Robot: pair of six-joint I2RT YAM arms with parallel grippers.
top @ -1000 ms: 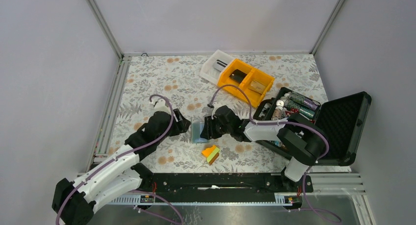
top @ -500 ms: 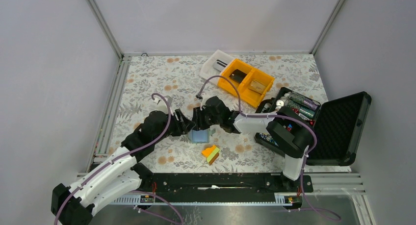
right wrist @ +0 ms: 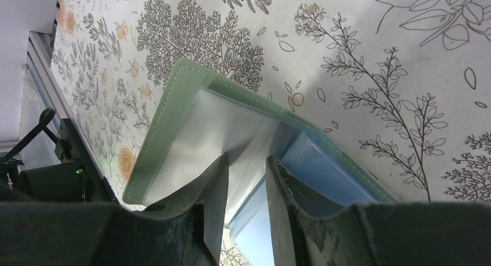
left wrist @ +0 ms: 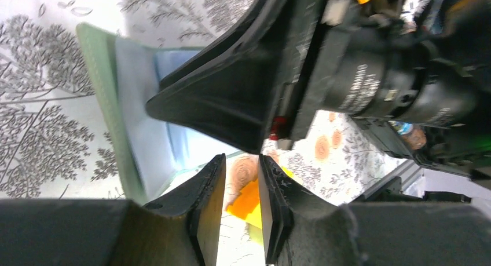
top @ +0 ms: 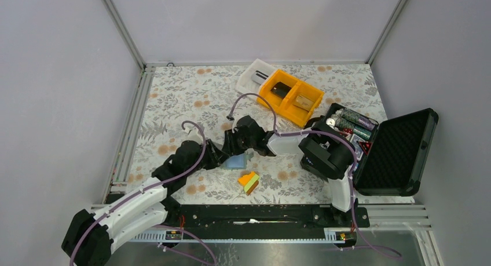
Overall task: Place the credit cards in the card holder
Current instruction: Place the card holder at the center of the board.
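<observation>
Both grippers converged on card holder (top: 235,160) — right wrist shows clear pockets.

Robot test cell in a lab. Plain grey wall panels (top: 255,22) set in aluminium framing (top: 120,28) box in the table (top: 173,92), covered with a floral-print cloth. Two arms are bolted to a black rail (top: 255,215) at the near edge, purple cabling (top: 370,251) exposed.

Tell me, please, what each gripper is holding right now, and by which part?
The right gripper holds nothing; its fingers stand apart at the open card holder. The left gripper holds nothing that shows; its jaws stand narrowly apart beside the holder.
</observation>
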